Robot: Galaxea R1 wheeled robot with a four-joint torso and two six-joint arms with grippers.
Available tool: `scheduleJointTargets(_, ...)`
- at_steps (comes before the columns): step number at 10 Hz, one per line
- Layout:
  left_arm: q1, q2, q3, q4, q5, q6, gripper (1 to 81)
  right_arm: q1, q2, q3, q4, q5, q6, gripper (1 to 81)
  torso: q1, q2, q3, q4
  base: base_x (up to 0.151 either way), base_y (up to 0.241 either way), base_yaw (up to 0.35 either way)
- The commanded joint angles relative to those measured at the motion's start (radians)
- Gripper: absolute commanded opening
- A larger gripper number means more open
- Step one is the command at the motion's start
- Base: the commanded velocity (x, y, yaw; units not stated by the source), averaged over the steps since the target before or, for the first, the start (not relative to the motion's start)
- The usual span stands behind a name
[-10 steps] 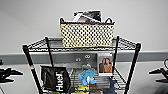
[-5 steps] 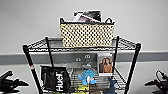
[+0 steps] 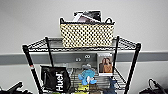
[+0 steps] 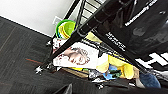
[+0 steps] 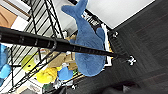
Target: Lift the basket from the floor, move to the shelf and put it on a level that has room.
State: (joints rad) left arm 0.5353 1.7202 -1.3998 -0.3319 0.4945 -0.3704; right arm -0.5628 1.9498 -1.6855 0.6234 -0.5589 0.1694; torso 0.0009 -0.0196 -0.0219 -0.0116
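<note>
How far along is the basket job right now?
Looks essentially done: the basket sits upright on the top level of the shelf, off the floor. Neither arm touches it. Nothing obvious is left.

Woven checkered basket (image 3: 86, 34), black metal wire shelf (image 3: 130, 45), matt carpet floor (image 4: 17, 50), plush blue whale (image 5: 87, 42)

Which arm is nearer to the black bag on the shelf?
Left. The left arm is low beside the black bag, just outside a post of the shelf; the right arm is low past the opposite post.
</note>
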Motion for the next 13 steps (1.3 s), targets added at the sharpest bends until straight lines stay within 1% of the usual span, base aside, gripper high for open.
scheduleJointTargets(1, 0.018, 0.055, -0.002, 0.057, -0.062, 0.002, 81.1, 0.033, 0.007, -0.032, 0.029, 0.008, -0.06, 81.1, 0.0, 0.0, 0.0, 0.0, 0.0, 0.0, 0.0)
scheduleJointTargets(2, 0.041, 0.073, -0.007, 0.068, -0.071, 0.002, 81.1, 0.005, 0.02, -0.046, 0.029, 0.01, -0.077, 81.1, 0.0, 0.0, 0.0, 0.0, 0.0, 0.0, 0.0)
scheduleJointTargets(3, 0.07, 0.09, -0.007, 0.086, -0.102, 0.001, 81.1, -0.022, 0.033, -0.055, 0.029, 0.024, -0.102, 81.1, 0.0, 0.0, 0.0, 0.0, 0.0, 0.0, 0.0)
scheduleJointTargets(4, 0.099, 0.107, -0.013, 0.102, -0.108, 0.002, 81.1, -0.05, 0.043, -0.065, 0.029, 0.04, -0.11, 81.1, 0.0, 0.0, 0.0, 0.0, 0.0, 0.0, 0.0)
scheduleJointTargets(5, 0.137, 0.132, -0.035, 0.116, -0.125, 0.001, 81.1, -0.087, 0.07, -0.091, 0.019, 0.047, -0.12, 81.1, 0.0, 0.0, 0.0, 0.0, 0.0, 0.0, 0.0)
scheduleJointTargets(7, 0.2, 0.156, -0.036, 0.149, -0.163, 0.002, 81.1, -0.148, 0.124, -0.153, 0.024, 0.056, -0.166, 81.1, 0.0, 0.0, 0.0, 0.0, 0.0, 0.0, 0.0)
scheduleJointTargets(8, 0.222, 0.165, -0.039, 0.163, -0.172, 0.002, 81.1, -0.179, 0.146, -0.169, 0.024, 0.056, -0.188, 81.1, 0.0, 0.0, 0.0, 0.0, 0.0, 0.0, 0.0)
scheduleJointTargets(9, 0.243, 0.177, -0.048, 0.18, -0.178, 0.002, 81.1, -0.217, 0.167, -0.17, 0.027, 0.069, -0.244, 81.1, 0.0, 0.0, 0.0, 0.0, 0.0, 0.0, 0.0)
scheduleJointTargets(11, 0.291, 0.216, -0.077, 0.194, -0.198, 0.002, 81.1, -0.299, 0.214, -0.198, 0.029, 0.12, -0.274, 81.1, 0.0, 0.0, 0.0, 0.0, 0.0, 0.0, 0.0)
scheduleJointTargets(13, 0.337, 0.248, -0.084, 0.226, -0.204, 0.002, 81.1, -0.352, 0.267, -0.258, 0.029, 0.126, -0.304, 81.1, 0.0, 0.0, 0.0, 0.0, 0.0, 0.0, 0.0)
